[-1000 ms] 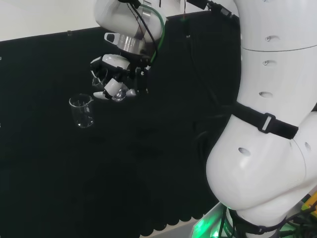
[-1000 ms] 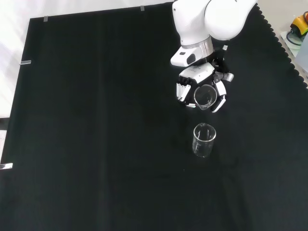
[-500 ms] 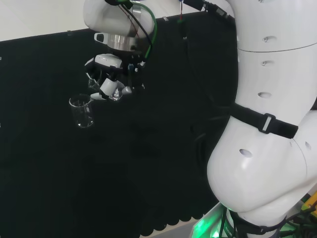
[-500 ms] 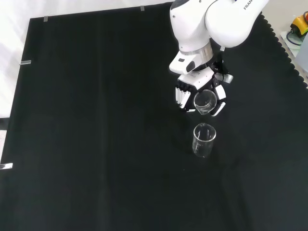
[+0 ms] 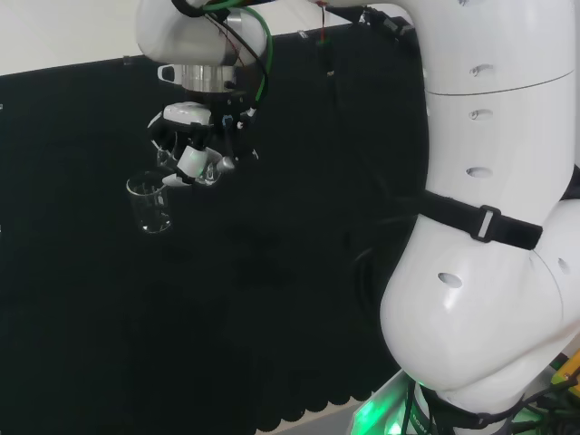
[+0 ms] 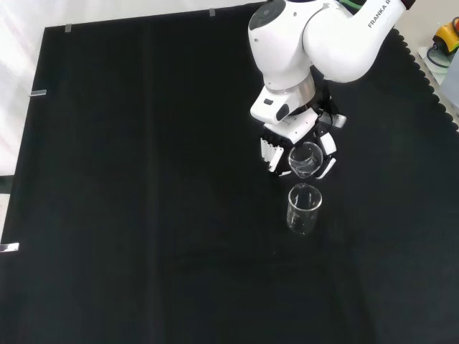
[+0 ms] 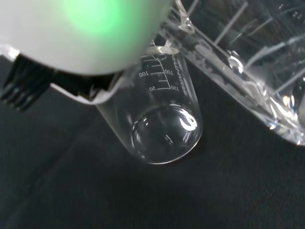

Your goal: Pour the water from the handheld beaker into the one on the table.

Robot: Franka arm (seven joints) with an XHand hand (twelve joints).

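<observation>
- Beaker on the table [image 6: 303, 208] stands upright on the black cloth [image 6: 143, 179], mouth up to take the water.
- Handheld beaker [image 6: 305, 158] hangs just above it and beside its rim, likely so the stream lands inside.
- Hand [image 6: 297, 147] points downward, fingers curled around the handheld beaker, which looks tilted.

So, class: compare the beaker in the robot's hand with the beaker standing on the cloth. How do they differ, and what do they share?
The held beaker is off the cloth, gripped in the hand; the standing beaker rests on the black cloth untouched. In the front view the held beaker is tilted, while the standing beaker is upright. The held beaker sits higher, close above the standing one's rim. Both are clear.
</observation>
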